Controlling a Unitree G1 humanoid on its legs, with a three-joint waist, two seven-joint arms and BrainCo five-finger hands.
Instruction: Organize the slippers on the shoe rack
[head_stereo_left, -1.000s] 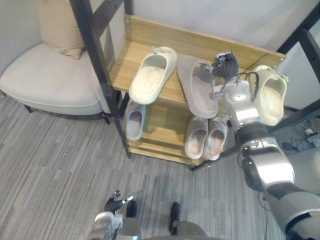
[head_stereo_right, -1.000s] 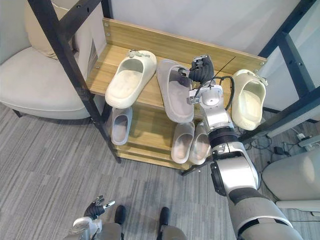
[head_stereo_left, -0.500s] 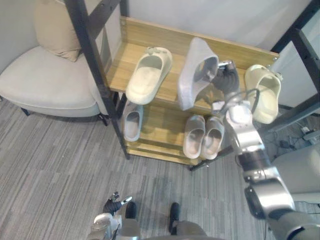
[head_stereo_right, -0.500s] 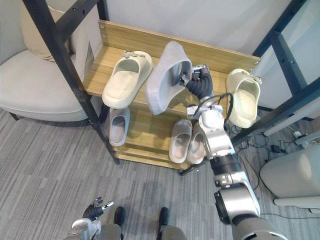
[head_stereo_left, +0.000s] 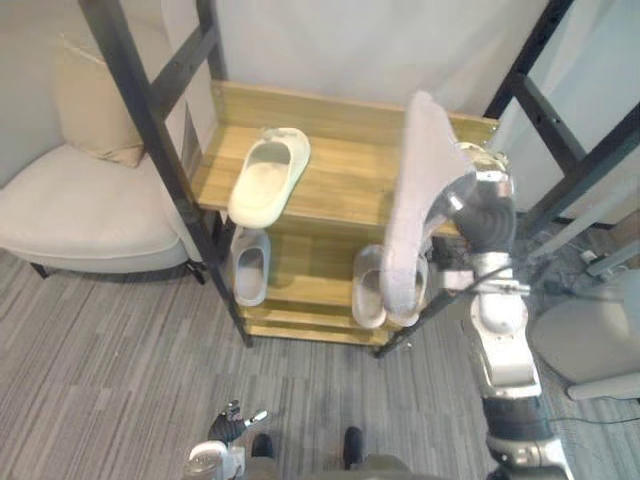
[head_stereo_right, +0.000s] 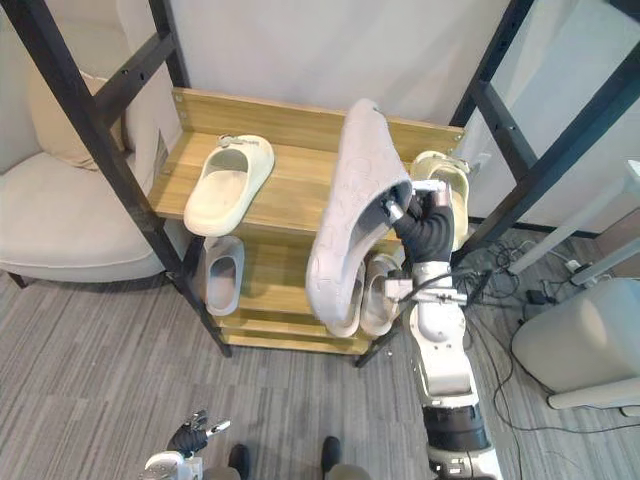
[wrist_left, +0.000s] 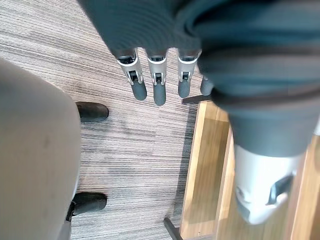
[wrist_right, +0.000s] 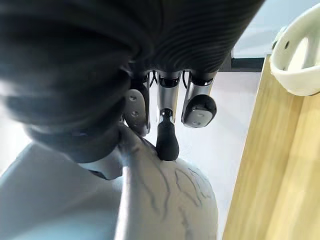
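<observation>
Right hand (head_stereo_right: 425, 228) is clenched on the grey slipper (head_stereo_right: 352, 215). In the wrist view its fingers (wrist_right: 167, 139) curl onto the upper; the thumb's contact is hidden behind the slipper. The slipper hangs off the shelf, near upright, side toward the camera, in front of the shoe rack (head_stereo_right: 300, 195).

Handling, my read: moulded foam, so light, soft and a bit flexy. Held at one end it's a long lever and may swing — gripping the strap edge is better.

- Cream slipper (head_stereo_right: 226, 180) at 9 o'clock on the top shelf.
- Second cream slipper (head_stereo_right: 447, 172) at 2 o'clock, mostly behind the hand.
- Lower-shelf pair (head_stereo_right: 378, 292) at 6 o'clock, half covered.
- Small grey slipper (head_stereo_right: 222, 275) at 8 o'clock.

Left hand (wrist_left: 157, 85) is low with fingers straight, holding nothing.
</observation>
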